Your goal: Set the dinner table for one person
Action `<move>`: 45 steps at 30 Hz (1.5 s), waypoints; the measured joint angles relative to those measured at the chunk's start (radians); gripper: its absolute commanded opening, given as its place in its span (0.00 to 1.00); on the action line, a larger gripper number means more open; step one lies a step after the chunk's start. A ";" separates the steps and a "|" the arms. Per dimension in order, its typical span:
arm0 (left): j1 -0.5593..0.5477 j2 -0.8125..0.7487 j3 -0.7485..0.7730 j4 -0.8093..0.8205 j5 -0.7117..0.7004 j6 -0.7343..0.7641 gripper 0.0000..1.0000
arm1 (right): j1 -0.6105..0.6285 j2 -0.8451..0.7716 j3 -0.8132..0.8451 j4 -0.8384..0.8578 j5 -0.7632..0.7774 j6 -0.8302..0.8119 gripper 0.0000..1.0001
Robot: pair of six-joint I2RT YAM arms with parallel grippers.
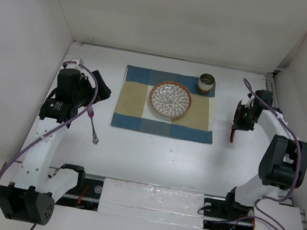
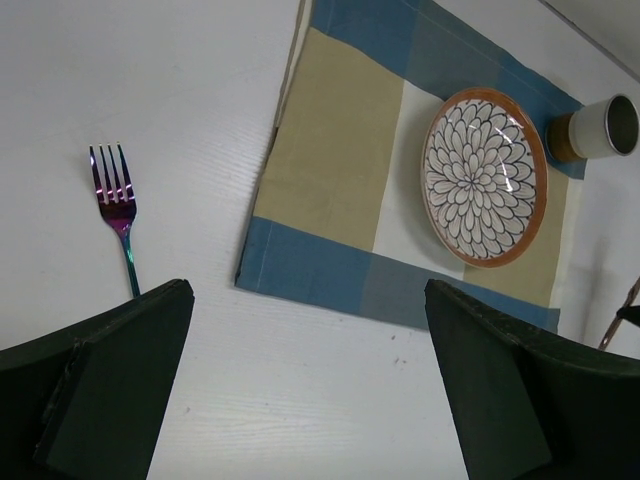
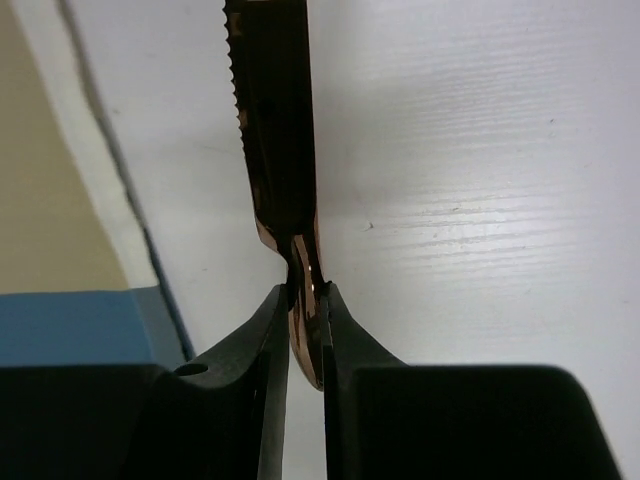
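Fingers of my right gripper were clamped on the one copper-coloured serrated knife; setting half done.
The large plain white dinner table lay under both arms, bearing one blue-and-tan checked cloth placemat with one orange-rimmed floral plate and one small round cup on it. One iridescent purple fork lay left of the mat, below the wide-open jaws of my left gripper; I judged fork and knife not yet placed.
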 measured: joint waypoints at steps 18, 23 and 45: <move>0.000 0.002 0.000 0.000 -0.034 0.000 1.00 | 0.207 -0.243 -0.131 0.163 -0.121 0.224 0.00; 0.000 0.002 0.000 0.000 -0.041 0.000 1.00 | 0.288 -0.193 -0.120 0.195 -0.108 0.282 0.00; 0.000 0.002 0.000 0.000 -0.056 0.000 1.00 | 0.358 0.030 -0.060 0.241 -0.039 0.323 0.00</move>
